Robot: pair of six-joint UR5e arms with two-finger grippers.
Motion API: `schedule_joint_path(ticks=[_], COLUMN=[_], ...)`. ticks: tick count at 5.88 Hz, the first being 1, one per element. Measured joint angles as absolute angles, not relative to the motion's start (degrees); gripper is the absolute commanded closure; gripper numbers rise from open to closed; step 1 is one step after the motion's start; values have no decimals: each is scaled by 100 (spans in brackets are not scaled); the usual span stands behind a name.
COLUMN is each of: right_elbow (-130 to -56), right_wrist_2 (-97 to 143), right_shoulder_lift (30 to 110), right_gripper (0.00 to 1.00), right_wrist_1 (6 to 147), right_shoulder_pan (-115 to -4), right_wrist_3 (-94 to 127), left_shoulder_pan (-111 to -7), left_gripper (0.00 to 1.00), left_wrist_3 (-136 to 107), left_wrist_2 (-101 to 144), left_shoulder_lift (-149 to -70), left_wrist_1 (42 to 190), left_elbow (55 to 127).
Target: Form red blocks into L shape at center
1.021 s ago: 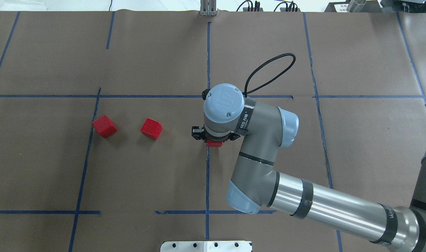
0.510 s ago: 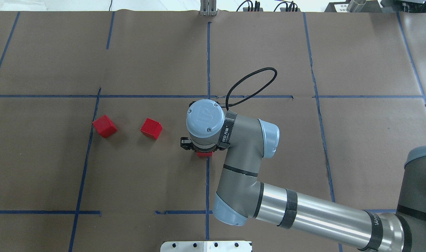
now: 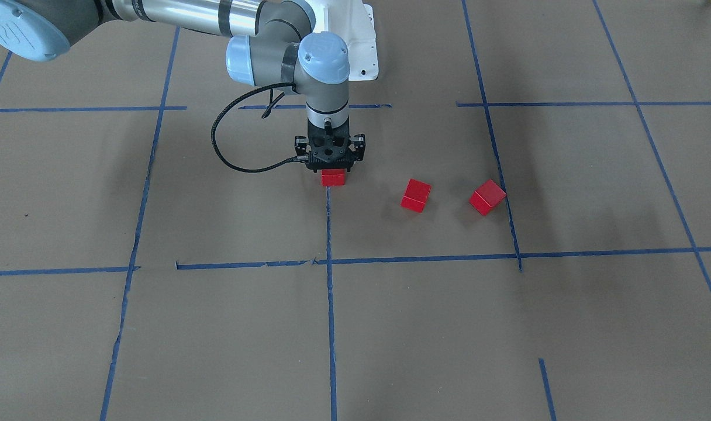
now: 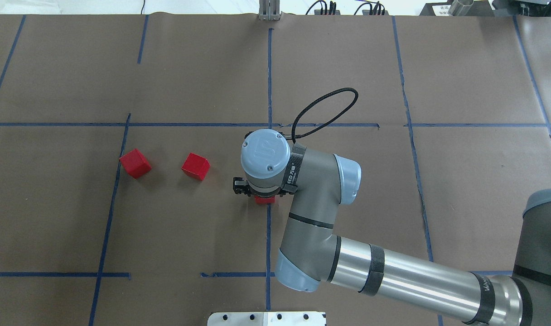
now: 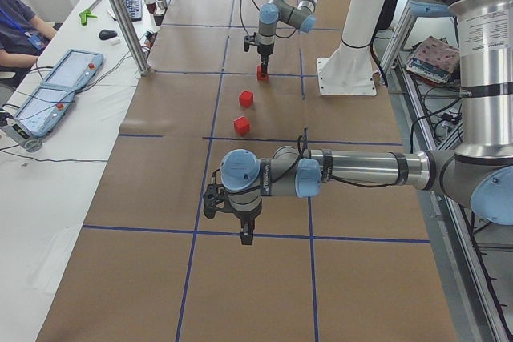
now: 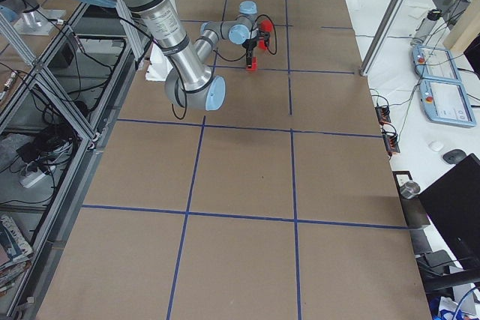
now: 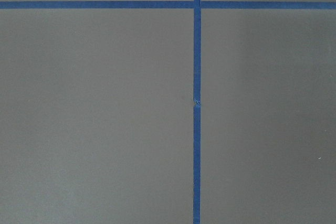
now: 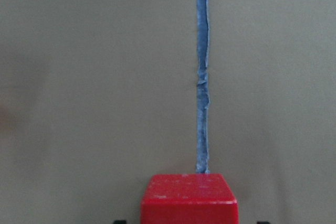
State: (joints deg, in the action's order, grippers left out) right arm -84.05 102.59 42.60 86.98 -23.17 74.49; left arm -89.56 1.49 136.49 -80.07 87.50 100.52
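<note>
My right gripper [image 4: 262,195] is opening around one red block [image 4: 264,199], low over the vertical blue tape line in the center area [image 4: 203,226]. The front view shows this block [image 3: 332,178] under the gripper [image 3: 331,169]; the right wrist view shows its top [image 8: 189,198]. Whether it touches the paper I cannot tell. Two more red blocks lie to the left, one inside the center [image 4: 195,166], one on its left tape line [image 4: 135,163]. My left gripper [image 5: 245,236] shows only in the exterior left view, away from the blocks; I cannot tell if it is open or shut.
The right arm's black cable [image 4: 325,108] loops out behind the wrist. The white robot base plate [image 4: 266,318] sits at the near table edge. In the exterior left view a metal post [image 5: 128,18] and teach pendants [image 5: 56,86] stand beside the table.
My right gripper has carried the red block left and toward the robot, onto the vertical tape line. It has hardly moved in the last half second. The two loose blocks stayed put.
</note>
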Motion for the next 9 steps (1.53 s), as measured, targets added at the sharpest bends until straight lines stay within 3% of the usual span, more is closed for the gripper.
schedule_joint_path(ticks=[2,5,9], right_elbow=[-8598,-8764,-9084], right_wrist_2=[10712,12121,13195], right_shoulder_lift=[4243,4593,6781], right_gripper=[0,0,0], right_wrist_1=[8859,9592,9687], right_shoulder_pan=[-2847,-4684,-7321], right_wrist_3=[7290,5249,459], left_shoulder_pan=[-8942,-8797,-7946], left_gripper=[0,0,0], left_wrist_3=[157,111,-934], left_wrist_2=[13647,13629,13895], left_shoulder_lift=[-8012,-8394,-9294], left_wrist_1=[8794,9432,9850], left_elbow=[10054,10099,10341])
